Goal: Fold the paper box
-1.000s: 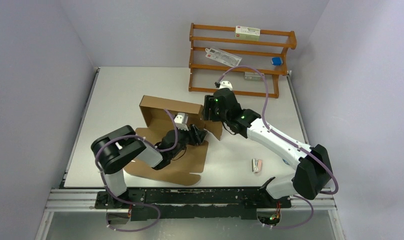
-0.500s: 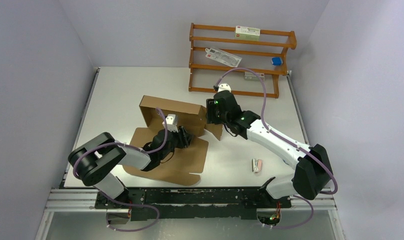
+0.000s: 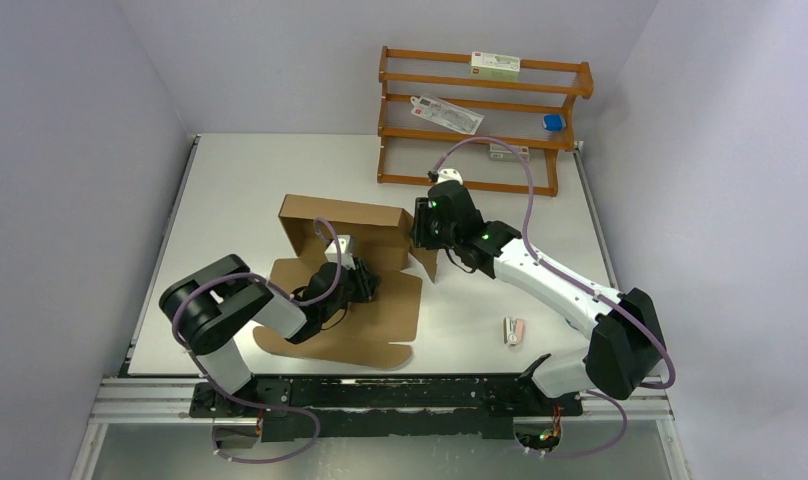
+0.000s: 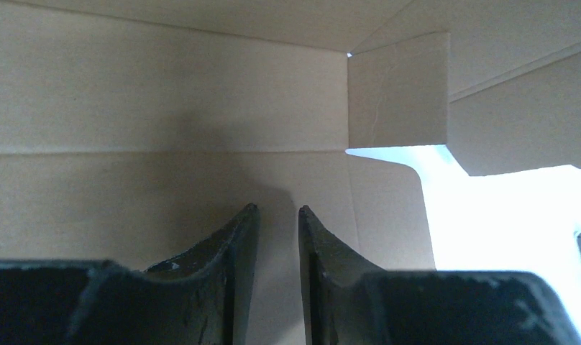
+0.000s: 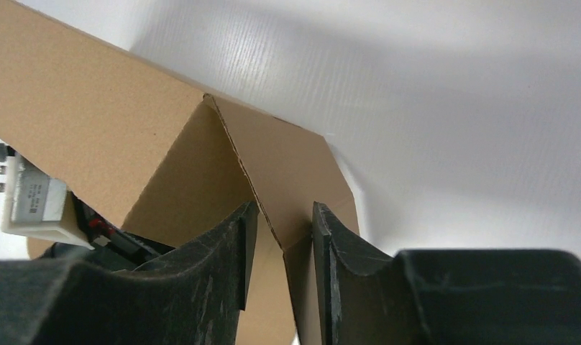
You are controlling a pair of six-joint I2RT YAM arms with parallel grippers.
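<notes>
The paper box (image 3: 384, 322) is brown corrugated cardboard: a flat base sheet with a raised back wall (image 3: 340, 214). My left gripper (image 3: 364, 285) rests low on the base inside the box. In the left wrist view its jaws (image 4: 277, 210) are almost together with nothing between them, and cardboard (image 4: 165, 108) fills the view. My right gripper (image 3: 421, 236) is at the box's right rear corner. In the right wrist view its jaws (image 5: 282, 208) are partly open around the folded side flap (image 5: 287, 162).
A wooden rack (image 3: 480, 182) stands at the back right, holding a white-green carton (image 3: 495, 66), a flat packet (image 3: 446, 113) and a small blue item (image 3: 552, 122). A small pink-white object (image 3: 514, 331) lies on the table near the right arm.
My left gripper has drawn back to the left across the box base, and its arm has swung. The base sheet shifted slightly. My right gripper has stayed at the corner flap.
</notes>
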